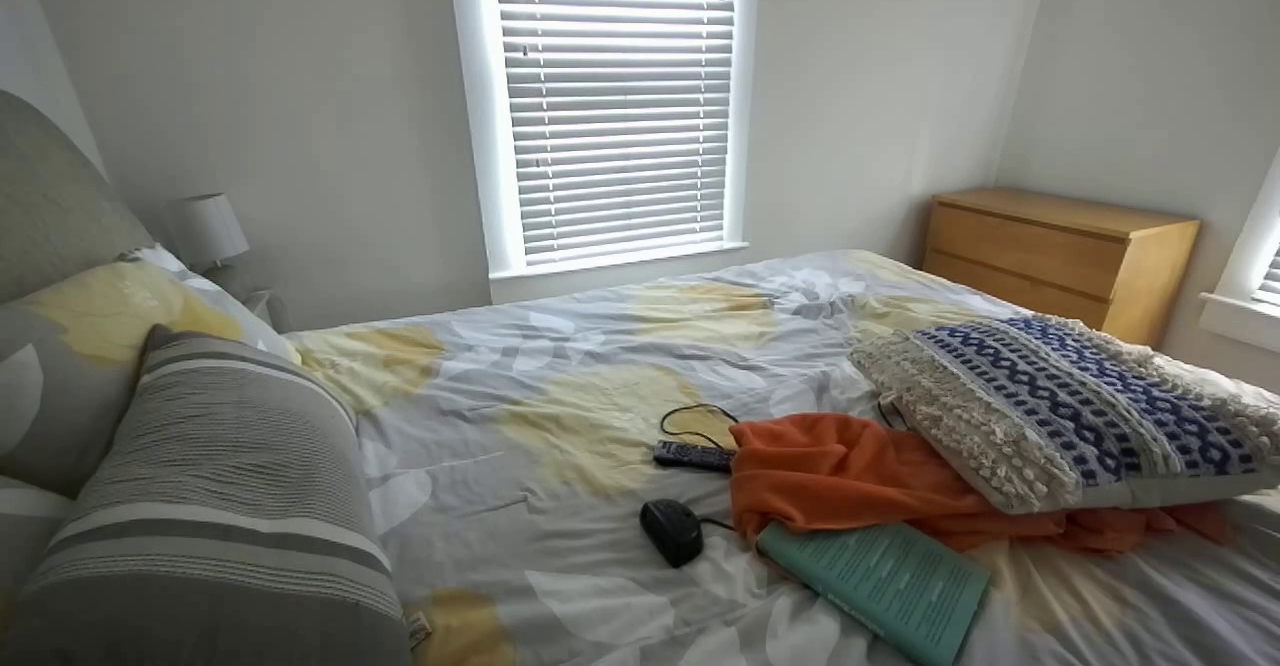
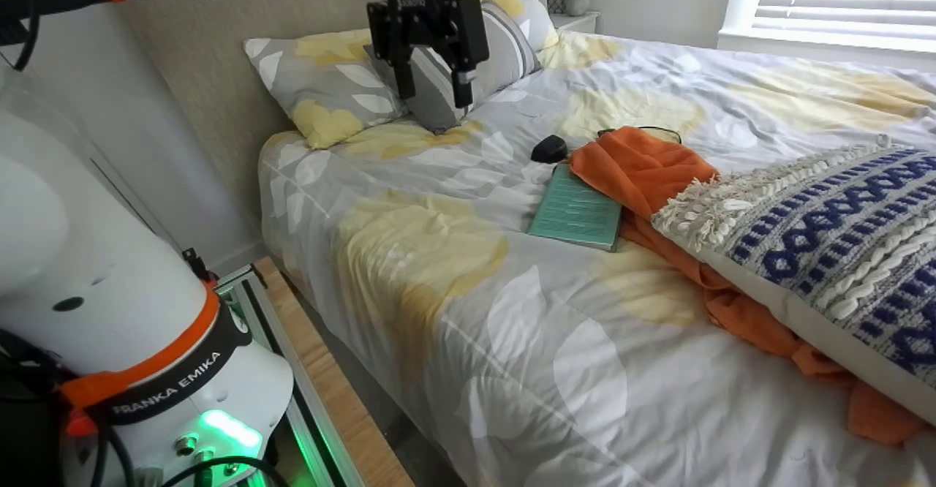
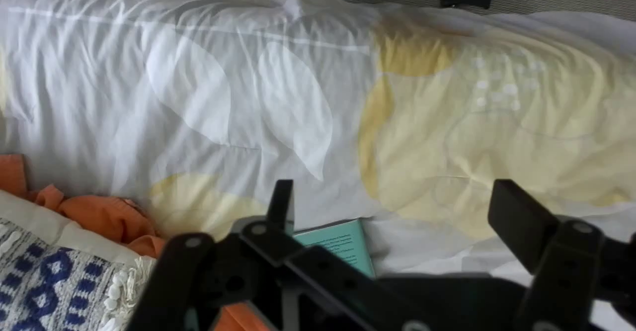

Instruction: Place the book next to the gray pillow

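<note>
One bed [image 2: 409, 289] is seen beneath the gripper [image 2: 433, 92], whose jaws are spread. Behind them in an exterior view, the gray pillow [image 2: 504, 52] is seen; below the gripper, orange cloth [image 2: 643, 172] is laid partly over the book [image 2: 578, 209].

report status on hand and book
Hand open, empty. Teal book on bed, away from gray striped pillow. Orange cloth over book's edge, may snag.

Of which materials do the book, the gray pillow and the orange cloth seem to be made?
Book: probably paper or card, by its smooth printed cover. Gray pillow: seemingly matte woven fabric, finely rippled. Orange cloth: matte textile, perhaps fleece, lying in soft folds.
</note>
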`<act>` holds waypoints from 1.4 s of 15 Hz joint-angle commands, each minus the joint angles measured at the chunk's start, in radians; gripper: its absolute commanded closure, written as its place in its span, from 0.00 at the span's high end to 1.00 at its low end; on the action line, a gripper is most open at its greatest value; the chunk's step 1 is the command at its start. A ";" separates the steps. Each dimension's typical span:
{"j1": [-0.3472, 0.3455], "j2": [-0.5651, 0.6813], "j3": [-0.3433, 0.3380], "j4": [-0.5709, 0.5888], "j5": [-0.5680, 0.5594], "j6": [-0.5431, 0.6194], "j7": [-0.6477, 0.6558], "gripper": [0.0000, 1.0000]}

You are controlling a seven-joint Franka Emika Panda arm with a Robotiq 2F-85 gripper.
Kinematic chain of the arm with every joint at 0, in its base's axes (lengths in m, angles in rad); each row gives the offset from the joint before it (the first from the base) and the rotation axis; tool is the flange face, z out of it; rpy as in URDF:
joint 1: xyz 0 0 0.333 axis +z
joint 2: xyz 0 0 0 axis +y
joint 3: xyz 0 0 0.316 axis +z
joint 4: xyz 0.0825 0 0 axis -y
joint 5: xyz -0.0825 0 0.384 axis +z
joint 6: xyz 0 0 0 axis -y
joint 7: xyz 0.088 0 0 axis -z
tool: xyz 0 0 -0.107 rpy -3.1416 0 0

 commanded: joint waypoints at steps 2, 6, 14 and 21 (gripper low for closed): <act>-0.003 0.251 0.073 0.040 -0.082 0.202 0.095 1.00; -0.036 0.470 0.131 0.121 -0.216 0.363 0.297 1.00; 0.025 0.677 0.090 0.296 -0.334 0.375 0.469 1.00; 0.045 0.759 0.078 0.375 -0.330 0.377 0.479 1.00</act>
